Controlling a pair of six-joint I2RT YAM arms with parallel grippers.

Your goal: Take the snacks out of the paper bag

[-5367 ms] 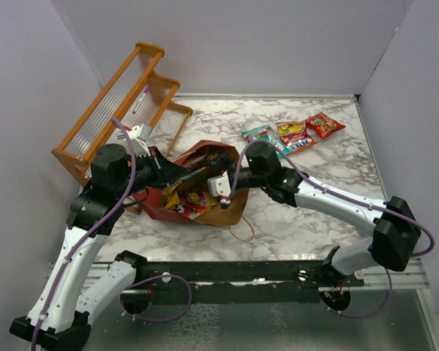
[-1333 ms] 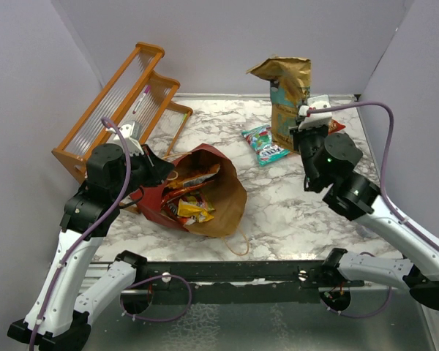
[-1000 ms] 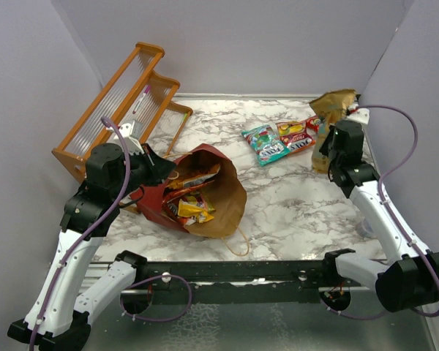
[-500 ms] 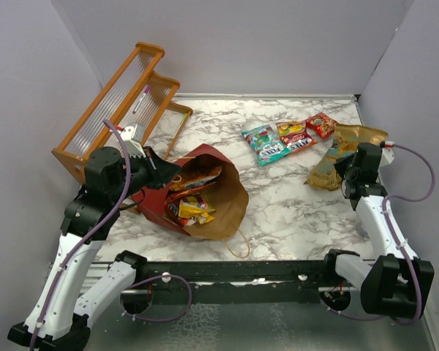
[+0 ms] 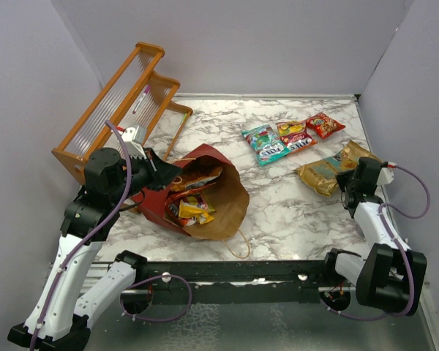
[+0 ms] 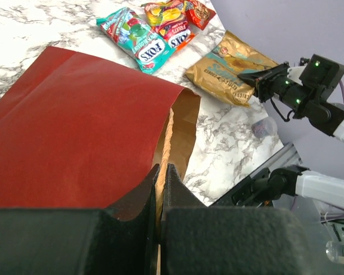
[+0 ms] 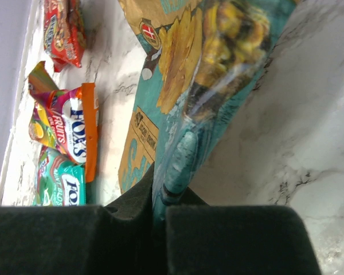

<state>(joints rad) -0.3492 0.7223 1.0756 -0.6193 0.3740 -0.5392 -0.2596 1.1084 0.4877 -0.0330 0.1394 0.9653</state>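
The paper bag (image 6: 74, 132) is pinched at its handle by the left gripper (image 6: 161, 170); the right gripper (image 7: 158, 184), clamping the chip bag (image 7: 178, 86), should release it next.

The right gripper (image 5: 345, 180), earlier reaching into the mouth of the red paper bag (image 5: 223, 208), has swung away to the right and come down low. The large golden-brown foil chip bag (image 5: 326, 172) it then held high near the back wall now lies on the marble counter (image 5: 278, 201), just beside the three small foil packets (image 5: 289, 137), its edge still pinched.
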